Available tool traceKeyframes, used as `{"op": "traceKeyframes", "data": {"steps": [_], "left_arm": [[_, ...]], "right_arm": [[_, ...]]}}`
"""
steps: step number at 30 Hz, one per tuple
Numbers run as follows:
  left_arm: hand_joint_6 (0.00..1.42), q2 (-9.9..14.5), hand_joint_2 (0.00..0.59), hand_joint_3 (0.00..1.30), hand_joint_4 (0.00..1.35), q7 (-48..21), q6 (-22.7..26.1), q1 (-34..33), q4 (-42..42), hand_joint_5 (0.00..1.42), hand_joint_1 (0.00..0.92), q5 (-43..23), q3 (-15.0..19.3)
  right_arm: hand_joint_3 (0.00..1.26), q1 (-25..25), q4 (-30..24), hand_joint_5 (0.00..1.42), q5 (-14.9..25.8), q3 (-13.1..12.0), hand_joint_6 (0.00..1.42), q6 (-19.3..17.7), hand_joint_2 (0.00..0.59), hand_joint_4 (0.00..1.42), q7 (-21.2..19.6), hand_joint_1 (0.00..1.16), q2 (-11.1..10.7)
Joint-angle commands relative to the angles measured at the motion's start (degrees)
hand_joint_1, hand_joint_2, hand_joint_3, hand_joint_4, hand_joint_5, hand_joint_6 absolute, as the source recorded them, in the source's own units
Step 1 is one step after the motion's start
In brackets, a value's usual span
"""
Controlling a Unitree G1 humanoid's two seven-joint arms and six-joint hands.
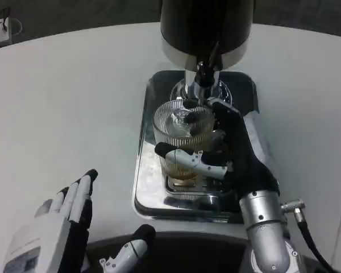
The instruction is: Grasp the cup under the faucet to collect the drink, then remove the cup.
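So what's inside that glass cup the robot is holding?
The ribbed glass cup, held by the right hand under the faucet, has a little amber drink near its bottom. The fingers cover part of its lower wall, so the exact level is hidden.

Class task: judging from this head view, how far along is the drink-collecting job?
Done: the right robot hand grips the glass cup under the faucet. In hand: amber drink sits low in the cup. Left: lifting the cup off the metal tray. The left robot hand waits open.

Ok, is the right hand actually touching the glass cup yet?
Touching. In the head view the right hand wraps its fingers across the glass cup under the faucet.
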Motion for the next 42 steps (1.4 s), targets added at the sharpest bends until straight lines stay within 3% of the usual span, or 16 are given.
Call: {"op": "traceKeyframes", "data": {"steps": [1,6,17,37,42], "left_arm": [[0.00,-0.05,0.182,0.00,0.00,-0.70,0.52,-0.34,0.44,0.00,0.000,0.39,-0.17],[0.00,-0.11,0.182,0.00,0.00,-0.60,0.63,-0.70,0.74,0.00,0.000,0.43,-0.38],[0.00,-0.14,0.182,0.00,0.00,-0.66,0.62,-1.90,1.69,0.00,0.000,0.58,-1.44],[0.00,-0.59,0.182,0.00,0.00,0.51,-0.13,-2.74,-0.54,0.00,0.000,1.18,-2.41],[0.00,-0.02,0.176,0.00,0.00,0.21,-0.63,-2.89,-0.81,0.00,0.000,2.05,-2.55]], "right_arm": [[0.72,0.81,-0.94,1.12,0.48,-0.54,1.42,-2.01,0.160,0.90,-1.05,1.16,0.39],[0.75,1.56,-2.53,1.14,0.77,-1.23,1.42,-2.47,0.116,0.92,-0.92,1.16,0.29],[0.78,5.43,-8.79,1.15,1.92,-1.77,1.42,-2.53,0.104,0.94,0.59,1.16,0.03],[0.80,15.44,-19.00,1.17,1.91,-0.47,1.42,-2.57,0.094,0.95,7.66,1.16,-1.72],[0.80,18.48,-24.25,1.17,3.61,-1.43,1.42,-2.57,0.094,0.95,8.99,1.16,-2.07]]}}
